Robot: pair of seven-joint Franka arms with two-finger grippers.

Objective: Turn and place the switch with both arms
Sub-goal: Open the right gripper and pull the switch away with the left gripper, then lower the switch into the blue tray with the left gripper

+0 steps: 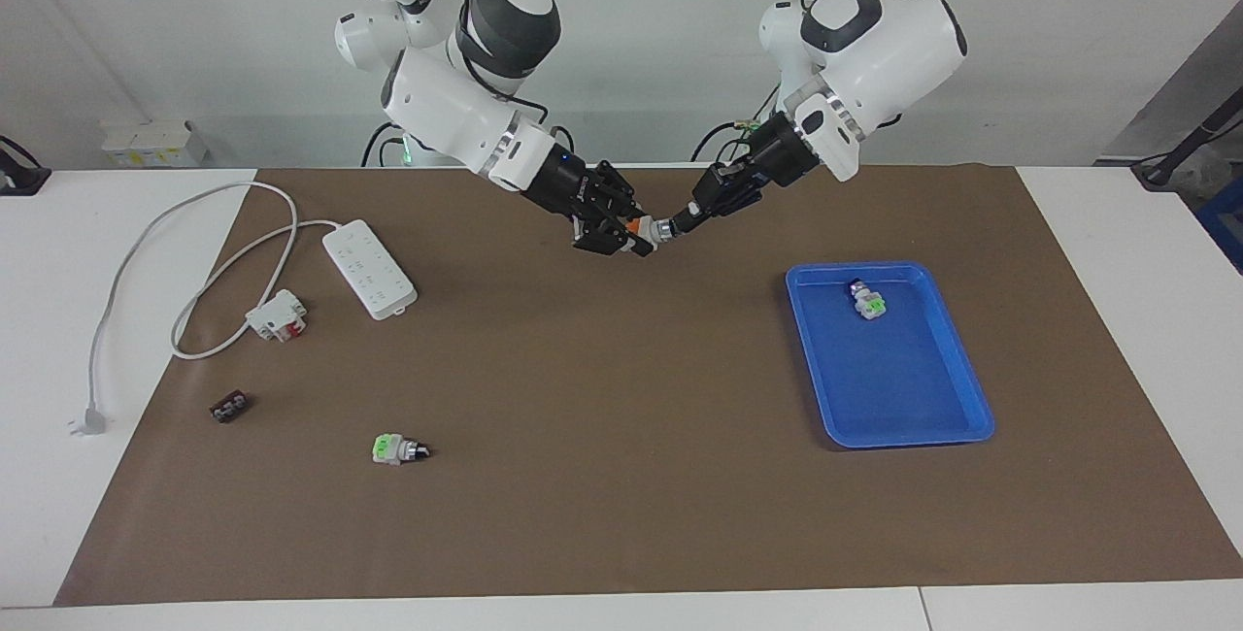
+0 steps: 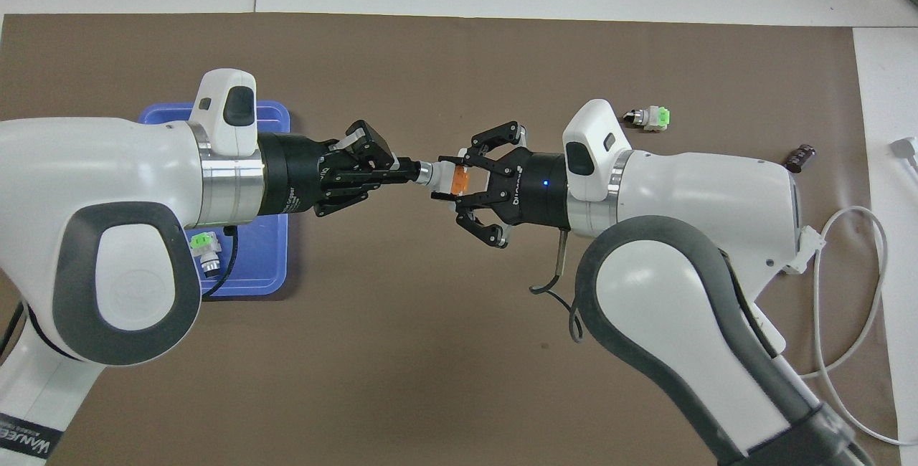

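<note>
- We find the small white-grey selector switch with an orange patch, silver collar and black knob (image 2: 446, 177) held in the air between the two grippers, over the bare brown paper mat (image 1: 621, 476) toward the robots' end of the table.
- Left gripper (image 2: 410, 171): fingertips closed on the black knob end of the switch; its outer links lie folded back along the wrist.
- Right gripper (image 2: 452, 180): fingers set on either side of the switch's white body, orange patch showing between them. From the overhead view they look to be touching the body, but we cannot tell whether the grip is firm or slackening.
- The two white jointed arms meet nose to nose, wrists roughly level and in line with the switch.
- Blue plastic tray (image 1: 932, 417) sits on the mat toward the left arm's end; a like switch with a green face (image 1: 867, 300) lies in its end nearer the robots.
- Another green-faced switch (image 1: 396, 448) lies on the mat toward the right arm's end, farther from the robots.
- Near it: a small dark block (image 1: 230, 407), a white-and-red block (image 1: 277, 315), and a white power strip with cord (image 1: 369, 269).
</note>
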